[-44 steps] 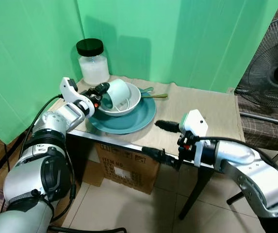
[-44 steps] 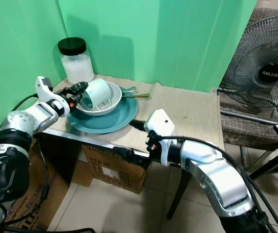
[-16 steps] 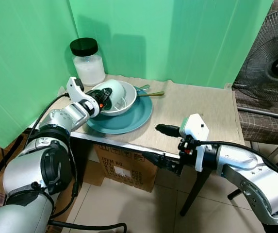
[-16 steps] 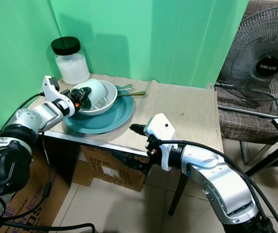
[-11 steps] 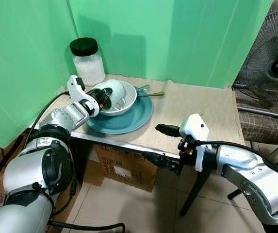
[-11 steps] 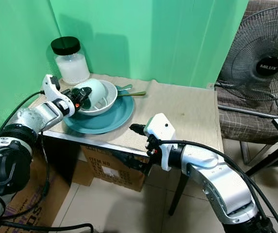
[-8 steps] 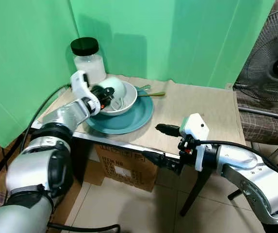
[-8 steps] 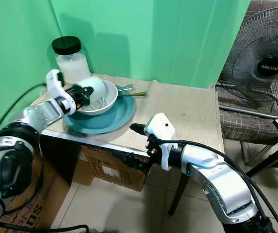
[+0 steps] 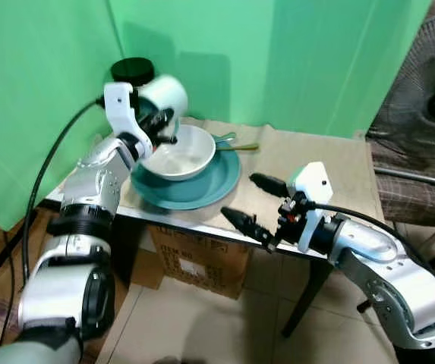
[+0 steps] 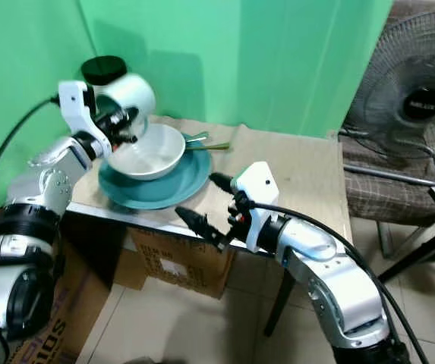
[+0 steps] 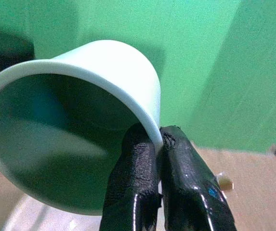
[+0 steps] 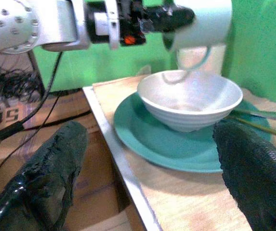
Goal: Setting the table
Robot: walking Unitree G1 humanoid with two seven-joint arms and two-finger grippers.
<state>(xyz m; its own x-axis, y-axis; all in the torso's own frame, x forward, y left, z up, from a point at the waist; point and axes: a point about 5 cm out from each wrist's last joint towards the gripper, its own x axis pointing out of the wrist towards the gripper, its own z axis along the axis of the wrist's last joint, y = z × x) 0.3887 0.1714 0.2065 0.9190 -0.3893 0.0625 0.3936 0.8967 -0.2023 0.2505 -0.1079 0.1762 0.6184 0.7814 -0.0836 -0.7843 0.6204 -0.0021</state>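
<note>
A small table (image 9: pixel 331 171) with a beige cloth stands against a green backdrop. On it, a teal plate (image 9: pixel 202 189) holds a white bowl (image 9: pixel 178 154). Above the bowl's far left rim, the left gripper (image 9: pixel 164 127) pinches the rim of a pale mint cup (image 9: pixel 164 95) lifted clear of the bowl. Cutlery (image 9: pixel 232 143) lies on the plate's far edge. Near the plate's right side, the right gripper (image 9: pixel 253 201) hovers at the table's front edge, fingers spread apart. A cardboard box (image 9: pixel 194 262) sits below the table
</note>
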